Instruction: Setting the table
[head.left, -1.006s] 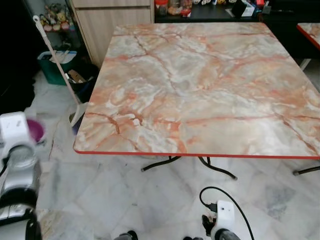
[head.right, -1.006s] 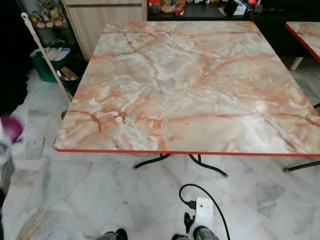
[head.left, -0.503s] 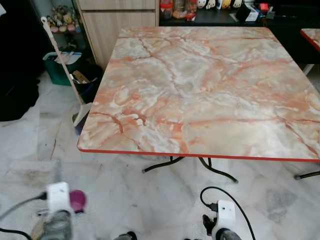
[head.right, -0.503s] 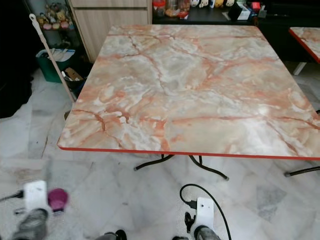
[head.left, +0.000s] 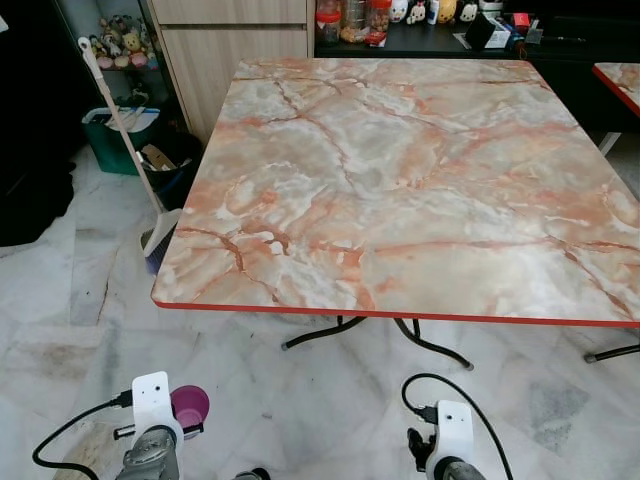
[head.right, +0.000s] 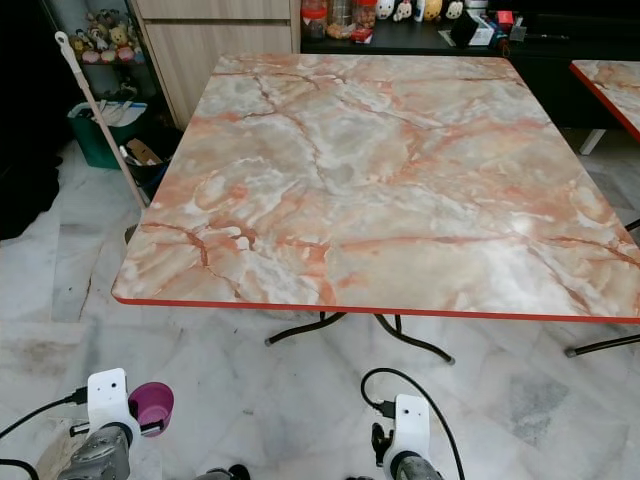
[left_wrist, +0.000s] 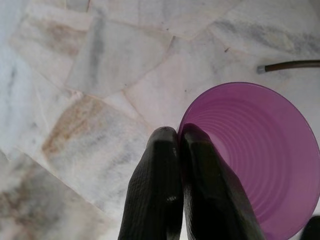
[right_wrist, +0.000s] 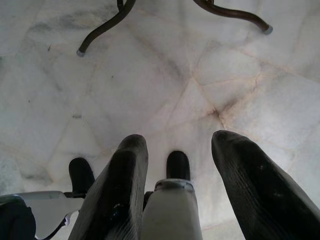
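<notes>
Pinching the cup's (left_wrist: 260, 160) rim between pressed fingers (left_wrist: 155, 190), our left gripper (left_wrist: 177, 137) holds it low over the floor (head.left: 60, 300), short of the table (head.left: 400, 170). Our right gripper (right_wrist: 177, 142) hangs spread.

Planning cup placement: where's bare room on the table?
The whole marble-patterned tabletop with the red edge is bare, near edge to far corners. The left gripper holds the purple plastic cup low over the floor. Clutter sits beyond the far edge.
</notes>
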